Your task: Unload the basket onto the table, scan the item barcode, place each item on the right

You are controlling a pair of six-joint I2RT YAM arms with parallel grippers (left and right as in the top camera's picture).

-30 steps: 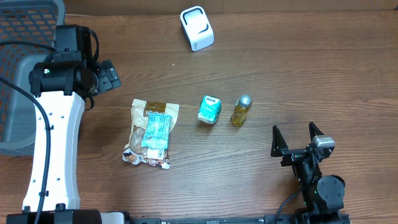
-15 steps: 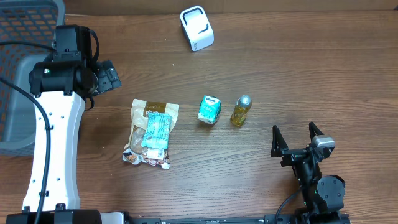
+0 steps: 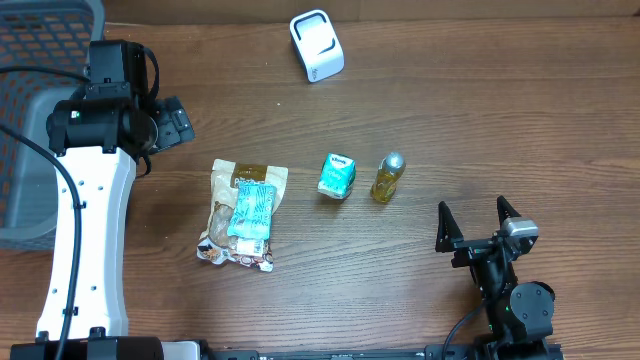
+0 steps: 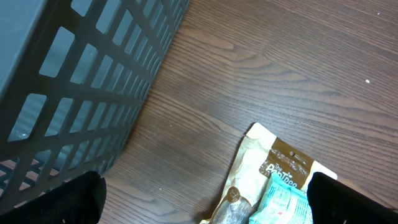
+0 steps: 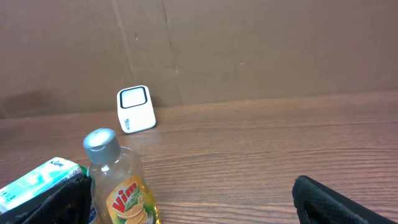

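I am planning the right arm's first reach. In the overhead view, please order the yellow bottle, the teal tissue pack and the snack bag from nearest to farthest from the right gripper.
From the right gripper:
1. Yellow bottle, closest, toward its left.
2. Teal tissue pack, beside the bottle, further left.
3. Snack bag, farthest left.

The scanner stands well apart from the yellow bottle.
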